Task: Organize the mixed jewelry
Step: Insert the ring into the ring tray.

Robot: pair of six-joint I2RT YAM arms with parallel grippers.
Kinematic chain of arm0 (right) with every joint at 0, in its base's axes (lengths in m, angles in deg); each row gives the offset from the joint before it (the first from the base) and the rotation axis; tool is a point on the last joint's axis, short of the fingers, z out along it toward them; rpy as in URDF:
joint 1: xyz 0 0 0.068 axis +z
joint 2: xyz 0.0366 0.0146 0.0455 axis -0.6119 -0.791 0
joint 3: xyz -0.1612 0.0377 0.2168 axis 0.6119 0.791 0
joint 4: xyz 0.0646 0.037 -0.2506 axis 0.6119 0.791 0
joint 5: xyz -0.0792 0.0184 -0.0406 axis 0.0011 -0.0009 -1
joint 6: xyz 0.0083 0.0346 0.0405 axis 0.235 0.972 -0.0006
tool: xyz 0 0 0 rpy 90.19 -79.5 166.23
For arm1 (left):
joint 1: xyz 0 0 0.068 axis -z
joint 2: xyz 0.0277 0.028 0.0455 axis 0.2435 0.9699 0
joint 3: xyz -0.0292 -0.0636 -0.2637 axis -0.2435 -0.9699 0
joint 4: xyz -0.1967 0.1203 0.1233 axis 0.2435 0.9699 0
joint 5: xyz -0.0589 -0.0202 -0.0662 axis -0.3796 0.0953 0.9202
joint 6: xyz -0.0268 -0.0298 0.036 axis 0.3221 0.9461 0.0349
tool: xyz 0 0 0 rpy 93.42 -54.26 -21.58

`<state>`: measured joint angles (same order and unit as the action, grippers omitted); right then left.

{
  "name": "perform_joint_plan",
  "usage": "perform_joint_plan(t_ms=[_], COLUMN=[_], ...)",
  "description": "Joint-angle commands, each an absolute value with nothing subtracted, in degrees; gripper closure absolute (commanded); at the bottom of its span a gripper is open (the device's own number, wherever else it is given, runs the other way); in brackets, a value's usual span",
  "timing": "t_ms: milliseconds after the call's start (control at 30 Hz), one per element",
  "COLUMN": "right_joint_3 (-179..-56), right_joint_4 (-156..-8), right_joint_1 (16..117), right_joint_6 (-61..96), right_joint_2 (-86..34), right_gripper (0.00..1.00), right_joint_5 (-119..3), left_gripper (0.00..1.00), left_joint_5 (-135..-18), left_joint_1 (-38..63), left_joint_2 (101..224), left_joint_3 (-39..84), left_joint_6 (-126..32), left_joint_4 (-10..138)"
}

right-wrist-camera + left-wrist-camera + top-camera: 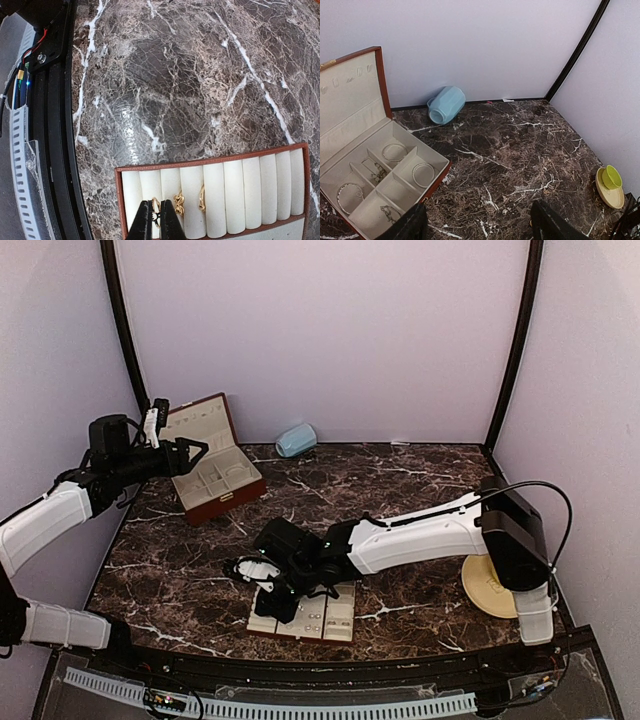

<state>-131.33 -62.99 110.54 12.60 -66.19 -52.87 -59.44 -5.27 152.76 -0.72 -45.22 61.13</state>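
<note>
A cream-lined ring tray (pixel 200 162) with a red-brown rim lies near the table's front edge; the top view shows the tray (pixel 335 615) too. My right gripper (pixel 156 212) is shut on a small gold ring (pixel 155 202) at the tray's second slot from the left. A gold bow ring (pixel 179 204) and another gold ring (pixel 201 200) sit in the neighbouring slots. In the top view the right gripper (pixel 280 598) hangs over the tray's left end. My left gripper (pixel 477 227) is open and empty, held in the air beside the open red-brown jewelry box (pixel 385 167).
The box (pixel 215 480) stands at the back left and holds bracelets (pixel 423 173) and a chain (pixel 380 172) in cream compartments. A pale blue vase (pixel 446 104) lies on its side by the back wall. A yellow saucer with a green cup (pixel 610 182) sits at the right.
</note>
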Motion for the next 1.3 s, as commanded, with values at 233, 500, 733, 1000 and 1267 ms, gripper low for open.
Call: perform_joint_plan(t_ms=[233, 500, 733, 1000, 1267], right_joint_3=[-132.5, -132.5, -132.6, -132.5, -132.5], right_joint_4=[-63.0, -63.0, -62.5, -62.2, -61.5], right_joint_1=[111.4, 111.6, 111.8, 112.0, 112.1], right_joint_6=[11.7, 11.5, 11.2, 11.1, 11.5], right_joint_2=[-67.5, -68.0, -68.3, -68.7, -69.4], right_gripper=[1.00, 1.00, 1.00, 1.00, 1.00], right_joint_5=[-54.1, -54.7, -54.9, -55.6, -55.9], left_gripper=[0.26, 0.26, 0.26, 0.26, 0.26], left_joint_5=[-59.8, -59.8, -59.9, -60.1, -60.2], left_joint_1=[-5.6, -5.6, -5.6, -5.5, -5.6], left_joint_2=[152.4, 152.4, 152.4, 152.3, 152.1], left_joint_3=[-0.9, -0.8, -0.8, -0.8, -0.8], left_joint_6=[-46.2, -46.2, -46.3, -46.4, -46.5], left_joint_4=[61.8, 61.8, 61.8, 61.9, 61.9])
